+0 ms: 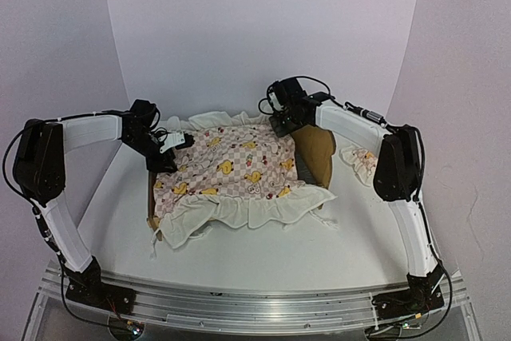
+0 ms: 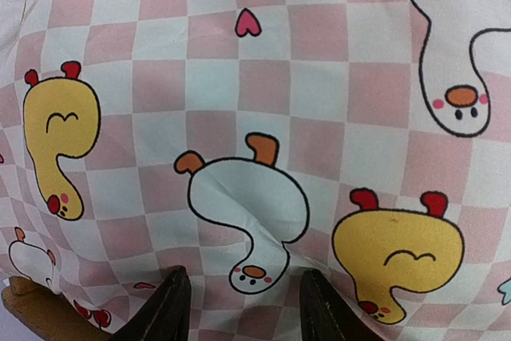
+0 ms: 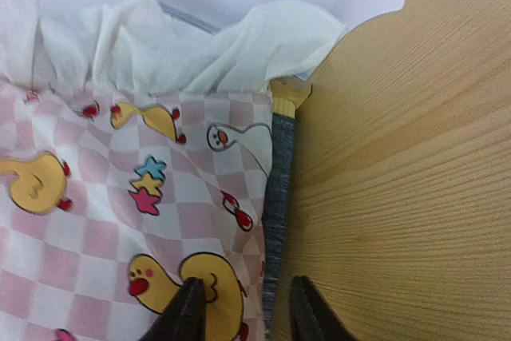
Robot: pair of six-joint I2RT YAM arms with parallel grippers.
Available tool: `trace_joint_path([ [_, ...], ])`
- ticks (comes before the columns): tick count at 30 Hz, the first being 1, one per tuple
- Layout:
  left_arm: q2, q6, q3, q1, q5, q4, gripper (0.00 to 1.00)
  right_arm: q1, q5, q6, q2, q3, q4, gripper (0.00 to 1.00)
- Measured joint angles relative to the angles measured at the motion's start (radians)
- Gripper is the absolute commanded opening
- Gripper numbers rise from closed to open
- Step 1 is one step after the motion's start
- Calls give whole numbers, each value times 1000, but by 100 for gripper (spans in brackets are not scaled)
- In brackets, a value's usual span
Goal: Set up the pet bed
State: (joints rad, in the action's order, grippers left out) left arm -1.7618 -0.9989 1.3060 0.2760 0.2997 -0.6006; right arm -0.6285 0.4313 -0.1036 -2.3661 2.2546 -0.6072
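The pet bed stands mid-table, its bear-ear headboard on the right. The pink checked duck quilt lies spread over it, the cream ruffle hanging past the near edge. My left gripper is at the bed's far left, low over the quilt; the left gripper is open, its fingers apart on the flat fabric. My right gripper is at the far right corner; the right gripper is open over the quilt's edge and a strip of grey base beside the headboard.
A small matching pillow lies on the table to the right of the headboard, under my right arm. A corner of the wooden frame shows below the quilt in the left wrist view. White walls curve round the back.
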Motion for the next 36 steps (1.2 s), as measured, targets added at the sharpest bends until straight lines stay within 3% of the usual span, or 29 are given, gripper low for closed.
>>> trace_joint_path([
  [10,0,-23,-6,-5,-62,-3,47,-25,-88,-20,35,-1,-150,65],
  [16,16,-21,14,-19,-35,-20,53,-66,-286,40,280,-102,-217,68],
  [21,83,-12,35,-20,87,-27,55,-93,-395,190,618,-352,-218,66],
  [26,176,9,66,29,203,-26,55,-93,-358,369,894,-712,-221,62],
  [33,212,31,24,331,249,-46,55,-93,-306,519,1014,-1083,-247,62],
  [36,212,26,-46,394,234,-58,55,-93,-348,535,1016,-1176,-197,62],
])
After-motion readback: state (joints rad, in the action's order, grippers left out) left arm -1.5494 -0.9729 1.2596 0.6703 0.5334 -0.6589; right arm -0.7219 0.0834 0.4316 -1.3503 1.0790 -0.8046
